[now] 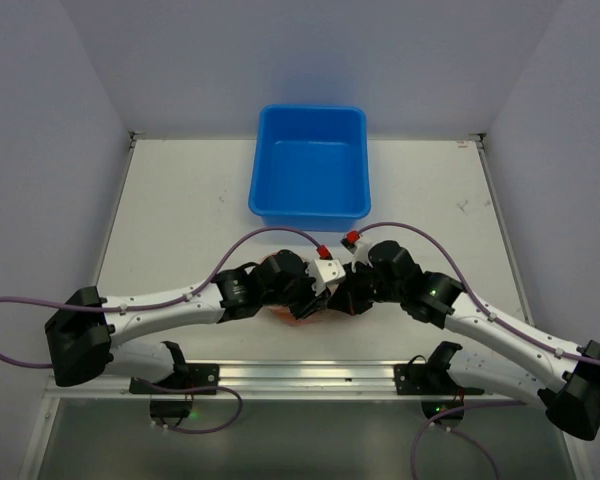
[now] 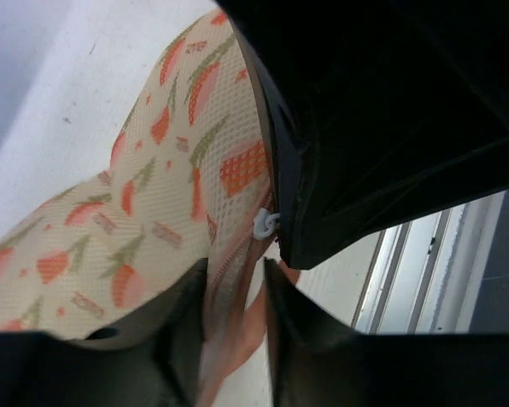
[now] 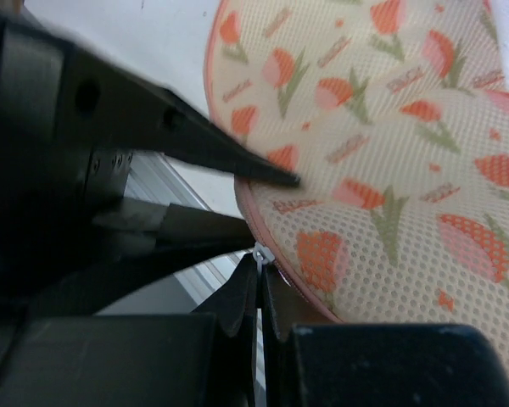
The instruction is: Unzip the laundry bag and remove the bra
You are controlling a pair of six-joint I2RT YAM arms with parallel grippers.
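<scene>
No writing can be read anywhere. The laundry bag [image 3: 424, 144] carries small pale pink word-like marks scattered through its orange print, seen in both wrist views, but they are too small and blurred to make out.

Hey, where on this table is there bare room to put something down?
Bare table flanks the blue tub on both sides, out to the walls. Crowded: the near middle, where the left arm and right arm meet over the laundry bag.
</scene>
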